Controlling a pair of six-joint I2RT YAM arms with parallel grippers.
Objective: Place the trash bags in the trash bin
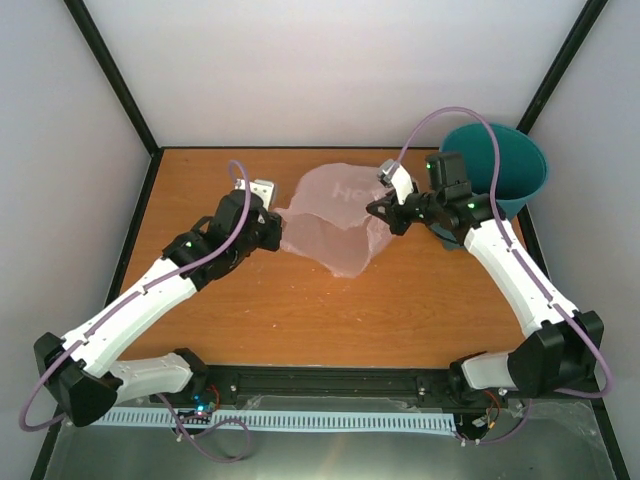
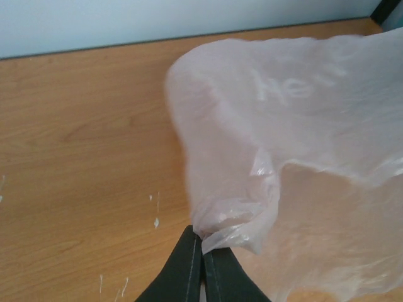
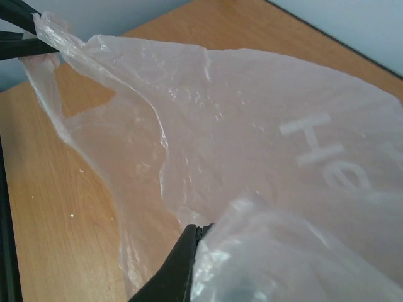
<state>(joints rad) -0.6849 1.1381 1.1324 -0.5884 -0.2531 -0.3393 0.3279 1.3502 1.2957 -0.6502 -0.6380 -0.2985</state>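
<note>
The pale-pink translucent trash bag (image 1: 335,220) with white lettering hangs stretched between my two grippers above the middle of the table. My left gripper (image 1: 275,225) is shut on the bag's left edge; in the left wrist view its jaws (image 2: 203,242) pinch a bunched bit of the bag (image 2: 302,138). My right gripper (image 1: 385,210) is shut on the bag's right side; in the right wrist view one finger (image 3: 179,264) shows and plastic (image 3: 264,157) covers the other. The teal trash bin (image 1: 510,165) stands at the far right corner, just behind the right wrist.
The wooden table (image 1: 300,310) is bounded by black frame posts and white walls. The far left gripper's tips (image 3: 22,28) show at the top left of the right wrist view. Small white specks (image 2: 155,220) lie on the wood.
</note>
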